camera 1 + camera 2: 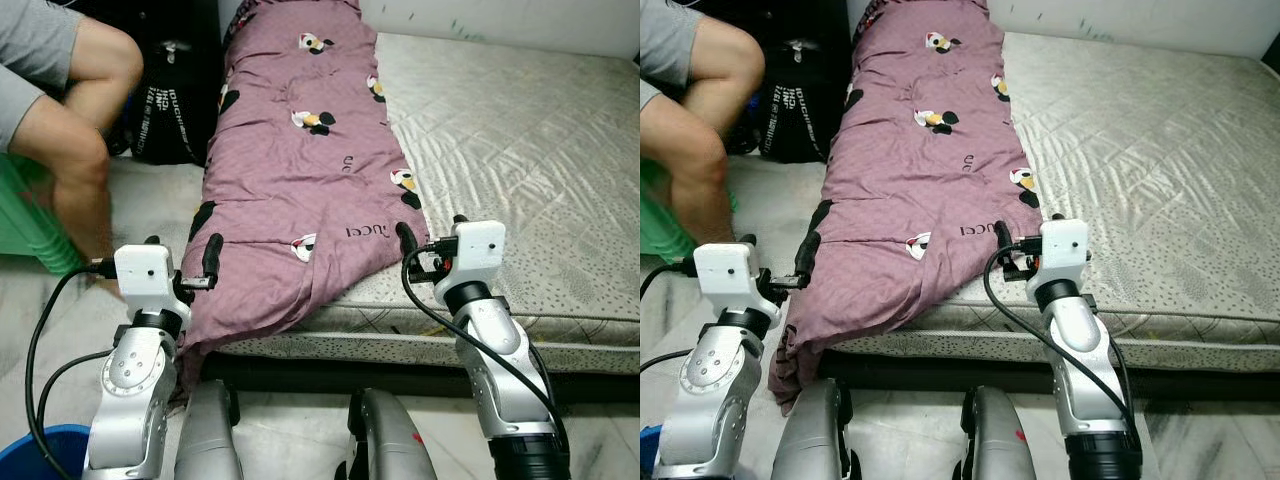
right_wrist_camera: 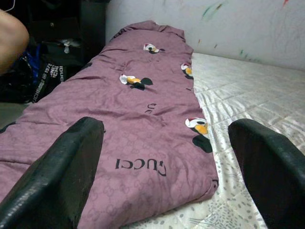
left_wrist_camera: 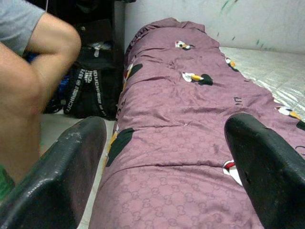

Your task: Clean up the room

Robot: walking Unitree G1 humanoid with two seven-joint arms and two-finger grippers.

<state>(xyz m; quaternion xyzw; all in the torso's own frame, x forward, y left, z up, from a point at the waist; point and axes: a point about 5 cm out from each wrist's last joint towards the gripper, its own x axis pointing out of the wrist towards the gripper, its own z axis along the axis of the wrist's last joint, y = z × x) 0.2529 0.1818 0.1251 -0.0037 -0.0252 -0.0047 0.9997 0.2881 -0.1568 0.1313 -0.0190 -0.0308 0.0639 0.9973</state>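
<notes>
Purple quilt (image 1: 300, 170) lies lengthwise along the mattress (image 1: 520, 150) left edge, soft, limp and bulky; left claw (image 3: 162, 162) and right claw (image 2: 164, 167), both spread, should pinch its near corners.

Even indoor light, sharp, shadowless

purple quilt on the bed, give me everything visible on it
The purple quilt looks like soft quilted fabric, printed with small cartoon figures, black patches and lettering. It lies folded in a long strip down the mattress's left side, its near corner drooping over the edge toward the floor. Both open grippers, left gripper and right gripper, flank its near end.
</notes>
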